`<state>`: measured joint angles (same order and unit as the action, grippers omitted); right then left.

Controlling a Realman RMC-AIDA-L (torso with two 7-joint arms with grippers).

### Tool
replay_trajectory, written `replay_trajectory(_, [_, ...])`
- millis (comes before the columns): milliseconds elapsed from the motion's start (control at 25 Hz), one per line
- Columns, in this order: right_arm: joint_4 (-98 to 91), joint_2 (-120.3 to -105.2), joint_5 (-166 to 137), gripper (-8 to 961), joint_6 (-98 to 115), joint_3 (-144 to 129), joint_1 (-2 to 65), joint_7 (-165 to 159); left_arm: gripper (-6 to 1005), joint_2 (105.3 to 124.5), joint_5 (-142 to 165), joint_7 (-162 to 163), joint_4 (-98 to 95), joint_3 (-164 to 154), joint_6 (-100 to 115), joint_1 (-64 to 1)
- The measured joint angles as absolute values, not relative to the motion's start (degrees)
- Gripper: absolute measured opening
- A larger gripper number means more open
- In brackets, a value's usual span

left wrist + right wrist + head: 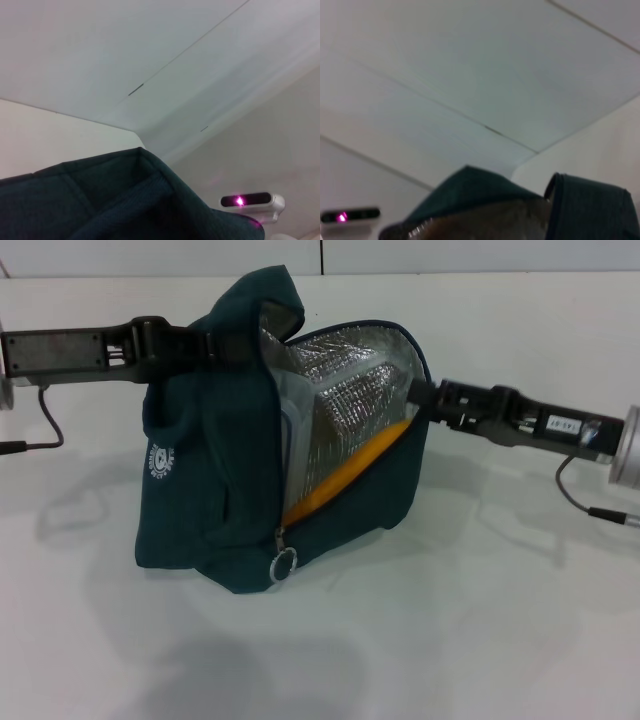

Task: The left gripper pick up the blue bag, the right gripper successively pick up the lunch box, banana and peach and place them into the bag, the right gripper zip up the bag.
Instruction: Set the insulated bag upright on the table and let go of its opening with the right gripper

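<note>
The blue bag (pixel 200 490) stands on the white table with its top hanging open and its silver foil lining (pixel 350 380) showing. My left gripper (pixel 212 346) reaches in from the left and is shut on the bag's upper fabric, holding it up. The banana (pixel 350 475) lies slanted inside the opening, and an edge of the clear lunch box (pixel 292 435) shows beside it. The peach is hidden. My right gripper (pixel 420 395) sits at the right rim of the opening. The ring zipper pull (pixel 283 563) hangs low at the front. Teal fabric (pixel 100 200) fills the lower part of the left wrist view.
The white table (pixel 480 620) spreads around the bag, and a wall seam runs behind it. Cables hang from both arms. The right wrist view shows the bag rim (pixel 470 192) and the other wrist's lit camera (pixel 350 216).
</note>
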<state>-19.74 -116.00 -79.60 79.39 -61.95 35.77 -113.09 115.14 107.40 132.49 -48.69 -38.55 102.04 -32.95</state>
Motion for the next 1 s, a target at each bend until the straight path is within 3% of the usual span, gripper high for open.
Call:
replay_trajectory(360, [-20.09,-116.22,-79.37,539,78.76,-63.85,35.65,-109.21,50,115.13,107.40,132.36,-48.69,-39.71,102.18,-32.83])
replay_trajectory(1000, [-20.07,-115.94,-74.02,90,84.35,-63.62,34.81,-102.38,51,115.26,106.97,132.27,-48.70,-41.34,102.77,-33.12])
